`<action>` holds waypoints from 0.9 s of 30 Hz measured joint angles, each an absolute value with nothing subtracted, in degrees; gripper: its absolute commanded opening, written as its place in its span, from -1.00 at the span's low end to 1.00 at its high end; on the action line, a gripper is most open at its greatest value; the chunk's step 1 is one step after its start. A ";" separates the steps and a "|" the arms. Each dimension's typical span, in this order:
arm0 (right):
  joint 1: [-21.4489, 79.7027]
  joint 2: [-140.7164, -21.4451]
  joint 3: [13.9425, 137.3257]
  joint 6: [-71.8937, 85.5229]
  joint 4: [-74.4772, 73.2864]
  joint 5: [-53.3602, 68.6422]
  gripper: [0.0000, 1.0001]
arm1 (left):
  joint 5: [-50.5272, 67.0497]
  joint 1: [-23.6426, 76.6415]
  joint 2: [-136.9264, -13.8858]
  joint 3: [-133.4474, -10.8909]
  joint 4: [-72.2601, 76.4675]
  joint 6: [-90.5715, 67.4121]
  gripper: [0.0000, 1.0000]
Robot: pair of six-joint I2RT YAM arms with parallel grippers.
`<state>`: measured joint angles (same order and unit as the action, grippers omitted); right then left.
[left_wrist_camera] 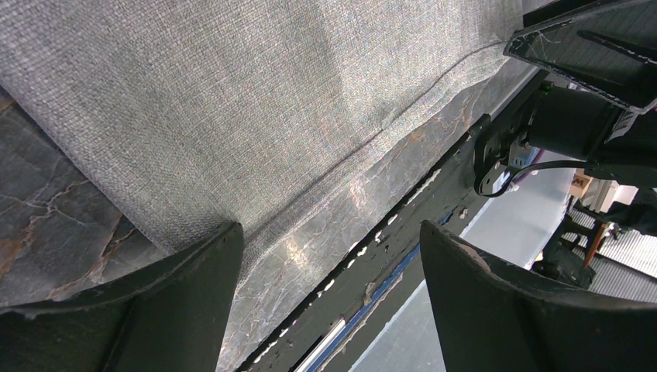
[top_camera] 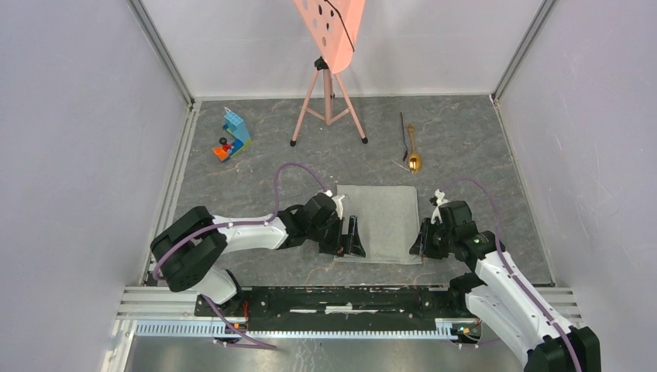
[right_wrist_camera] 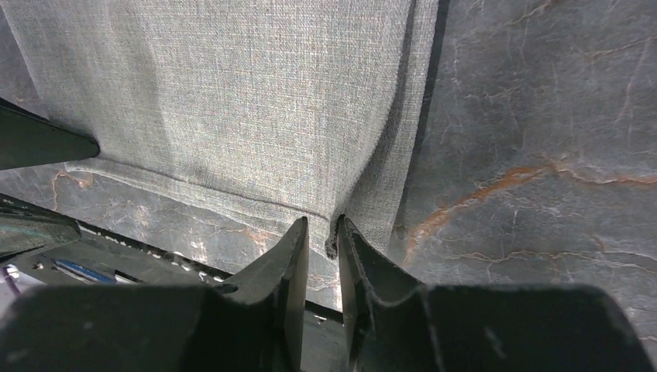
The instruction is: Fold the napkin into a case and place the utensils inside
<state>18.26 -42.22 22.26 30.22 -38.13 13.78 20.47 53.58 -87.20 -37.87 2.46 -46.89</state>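
Note:
The light-grey napkin [top_camera: 381, 219] lies flat on the marbled table, between my two grippers. My left gripper [top_camera: 350, 242] is open at the napkin's near left corner. In the left wrist view [left_wrist_camera: 329, 232] its jaws stand wide apart, with one fingertip [left_wrist_camera: 221, 244] at the napkin's [left_wrist_camera: 232, 101] edge. My right gripper [top_camera: 421, 239] is at the near right corner. In the right wrist view [right_wrist_camera: 323, 225] it is shut on a bunched corner of the napkin [right_wrist_camera: 271, 93]. The gold spoon [top_camera: 414, 159] and the thin black utensil [top_camera: 404, 133] lie together at the far right, apart from the napkin.
A pink perforated board [top_camera: 329, 27] on a tripod [top_camera: 328, 105] stands at the back centre. Blue and red toy blocks [top_camera: 232, 137] sit at the far left. A black rail [top_camera: 341, 298] runs along the near edge, and white walls close in both sides.

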 measured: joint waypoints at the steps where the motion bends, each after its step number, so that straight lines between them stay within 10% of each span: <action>1: 18.26 -41.98 21.91 30.59 -37.87 14.00 -0.50 | 20.47 53.58 -87.15 -37.87 2.46 -46.92 0.80; 6: 18.26 -40.93 20.10 31.70 -37.32 14.48 -0.95 | 20.43 53.60 -85.45 -37.87 1.74 -46.92 0.79; 27: 21.12 -62.63 27.22 30.92 -17.30 25.69 -1.00 | 13.15 53.60 -80.64 -33.95 -5.67 -47.11 -0.31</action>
